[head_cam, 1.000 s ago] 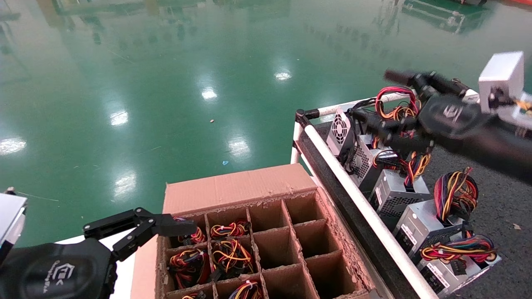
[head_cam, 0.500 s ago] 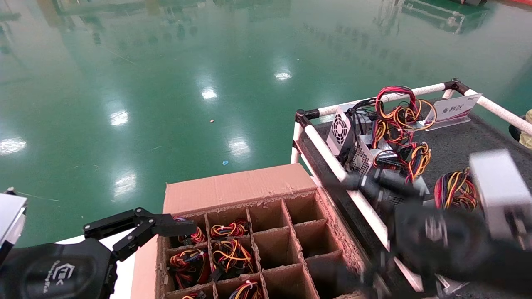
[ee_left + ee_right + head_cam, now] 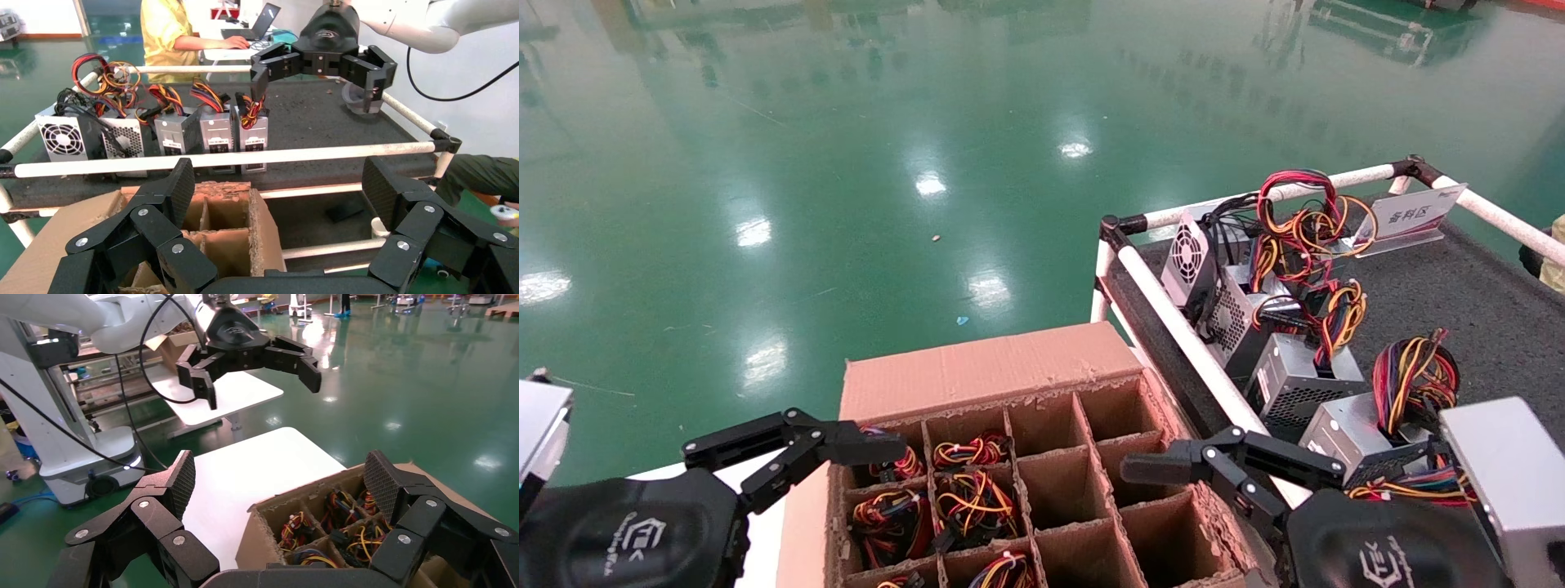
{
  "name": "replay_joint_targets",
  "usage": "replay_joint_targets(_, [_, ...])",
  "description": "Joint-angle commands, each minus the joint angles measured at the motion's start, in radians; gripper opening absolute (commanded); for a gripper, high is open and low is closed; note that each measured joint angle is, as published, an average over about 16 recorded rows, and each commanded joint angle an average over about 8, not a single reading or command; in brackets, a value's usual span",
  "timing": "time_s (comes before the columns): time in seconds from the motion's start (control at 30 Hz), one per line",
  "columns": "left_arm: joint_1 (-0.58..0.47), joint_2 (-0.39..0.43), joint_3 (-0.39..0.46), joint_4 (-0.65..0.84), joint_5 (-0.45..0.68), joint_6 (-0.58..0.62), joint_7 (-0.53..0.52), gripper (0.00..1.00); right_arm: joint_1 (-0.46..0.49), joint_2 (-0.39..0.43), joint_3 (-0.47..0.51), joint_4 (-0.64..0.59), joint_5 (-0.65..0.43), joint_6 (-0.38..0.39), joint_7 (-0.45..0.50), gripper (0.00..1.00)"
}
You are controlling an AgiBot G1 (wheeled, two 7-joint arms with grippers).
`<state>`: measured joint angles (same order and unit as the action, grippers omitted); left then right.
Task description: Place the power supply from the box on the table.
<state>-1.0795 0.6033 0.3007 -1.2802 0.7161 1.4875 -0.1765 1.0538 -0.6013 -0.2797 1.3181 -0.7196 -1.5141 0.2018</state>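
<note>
The power supply point(image 3: 1303, 233), with its loose red, yellow and black wires, lies on the dark grey table point(image 3: 1459, 278) at the far left corner, also in the left wrist view point(image 3: 101, 76). The brown box point(image 3: 977, 367) with divider cells stands below the table's white rail. My right gripper point(image 3: 1230, 465) hangs open and empty over the box's right edge, nothing between its pads point(image 3: 281, 474). My left gripper point(image 3: 797, 445) is parked open at the box's left side point(image 3: 281, 184).
Four more silver units point(image 3: 1303, 380) with bundled wires lie in a row along the rail point(image 3: 1173, 318). A white sign point(image 3: 1410, 216) stands at the table's back. Left cells point(image 3: 972, 498) hold wired units; right cells point(image 3: 1124, 465) are empty. A white tabletop point(image 3: 245, 471) adjoins the box.
My right arm has swung from above the power supply at the table's far corner back and down to the box's right edge, open and empty. The left arm has not moved.
</note>
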Motion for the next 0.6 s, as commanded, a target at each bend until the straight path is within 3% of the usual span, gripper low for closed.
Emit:
replay_joint_targets(0.03, [0.0,0.0,0.0,0.0,0.0,0.0,0.0,1.0,0.004,-0.002,0.0,-0.007,-0.001,0.004,-0.003,1.0])
replay_joint_targets(0.6, [0.0,0.0,0.0,0.0,0.0,0.0,0.0,1.0,0.018,-0.008,0.0,-0.03,-0.009,0.016,-0.013,1.0])
